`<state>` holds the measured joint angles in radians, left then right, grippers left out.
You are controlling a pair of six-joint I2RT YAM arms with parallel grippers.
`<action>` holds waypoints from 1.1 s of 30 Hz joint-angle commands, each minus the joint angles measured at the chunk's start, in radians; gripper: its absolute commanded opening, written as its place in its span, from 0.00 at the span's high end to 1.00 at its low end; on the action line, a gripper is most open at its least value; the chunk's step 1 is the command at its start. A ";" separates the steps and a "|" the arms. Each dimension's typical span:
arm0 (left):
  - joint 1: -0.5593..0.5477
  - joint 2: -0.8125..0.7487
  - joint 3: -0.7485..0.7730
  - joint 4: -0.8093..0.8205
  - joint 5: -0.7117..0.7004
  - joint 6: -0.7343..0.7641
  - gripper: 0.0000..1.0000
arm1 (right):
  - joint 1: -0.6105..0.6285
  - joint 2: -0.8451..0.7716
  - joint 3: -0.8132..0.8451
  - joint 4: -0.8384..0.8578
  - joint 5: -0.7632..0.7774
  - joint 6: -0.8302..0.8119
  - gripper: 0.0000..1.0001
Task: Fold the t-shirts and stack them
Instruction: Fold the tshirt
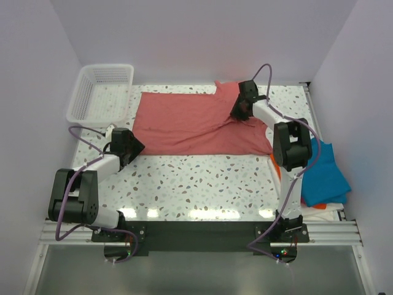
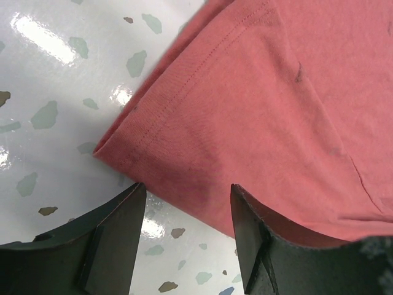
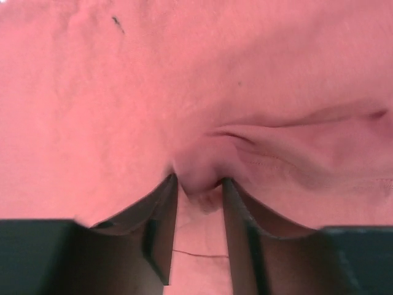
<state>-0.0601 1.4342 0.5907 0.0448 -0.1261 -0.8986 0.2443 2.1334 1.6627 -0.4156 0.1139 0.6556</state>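
Observation:
A salmon-red t-shirt (image 1: 190, 123) lies spread across the back middle of the table. My left gripper (image 1: 137, 147) is at its near left corner, open, with the hemmed corner (image 2: 141, 147) just ahead of the fingertips (image 2: 132, 203) and nothing between them. My right gripper (image 1: 237, 113) is on the shirt's right part, its jaws opening around a raised pinch of the salmon cloth (image 3: 198, 175). A teal-blue t-shirt (image 1: 322, 172) lies crumpled at the right edge. A sliver of the orange t-shirt (image 1: 274, 171) shows beside the right arm.
A white mesh basket (image 1: 101, 92) stands at the back left corner. The speckled tabletop (image 1: 196, 184) runs between the shirt and the arm bases. Pale walls close in the table on the left, back and right.

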 commanded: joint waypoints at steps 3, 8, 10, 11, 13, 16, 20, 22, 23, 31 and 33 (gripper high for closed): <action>-0.003 -0.011 0.001 0.044 -0.029 0.004 0.38 | 0.004 0.060 0.121 -0.097 0.032 -0.096 0.41; -0.003 -0.011 0.003 0.043 -0.026 0.000 0.38 | 0.003 0.011 0.112 -0.126 0.116 -0.137 0.24; -0.003 -0.021 0.003 0.043 -0.027 -0.002 0.38 | 0.003 -0.018 0.091 -0.114 0.130 -0.142 0.23; -0.003 -0.023 0.004 0.041 -0.027 -0.003 0.38 | 0.004 -0.058 0.054 -0.104 0.142 -0.142 0.23; -0.003 -0.026 0.009 0.040 -0.029 -0.005 0.38 | 0.003 -0.101 0.010 -0.075 0.150 -0.139 0.23; -0.004 -0.026 0.018 0.035 -0.024 -0.010 0.38 | 0.004 -0.173 -0.089 -0.028 0.156 -0.119 0.26; -0.003 -0.024 0.024 0.032 -0.024 -0.010 0.38 | 0.004 -0.231 -0.222 0.030 0.150 -0.093 0.37; -0.004 -0.024 0.024 0.032 -0.024 -0.011 0.38 | 0.004 -0.230 -0.245 0.055 0.132 -0.085 0.49; -0.004 -0.021 0.024 0.033 -0.024 -0.010 0.38 | 0.007 -0.219 -0.239 0.054 0.129 -0.083 0.60; -0.003 -0.006 0.029 0.033 -0.018 -0.014 0.38 | 0.023 -0.070 -0.129 0.029 0.092 -0.080 0.71; -0.004 0.000 0.031 0.032 -0.018 -0.014 0.38 | 0.026 -0.050 -0.089 0.017 0.093 -0.082 0.71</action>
<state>-0.0601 1.4342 0.5911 0.0433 -0.1314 -0.9005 0.2607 2.0674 1.5021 -0.4198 0.2104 0.5655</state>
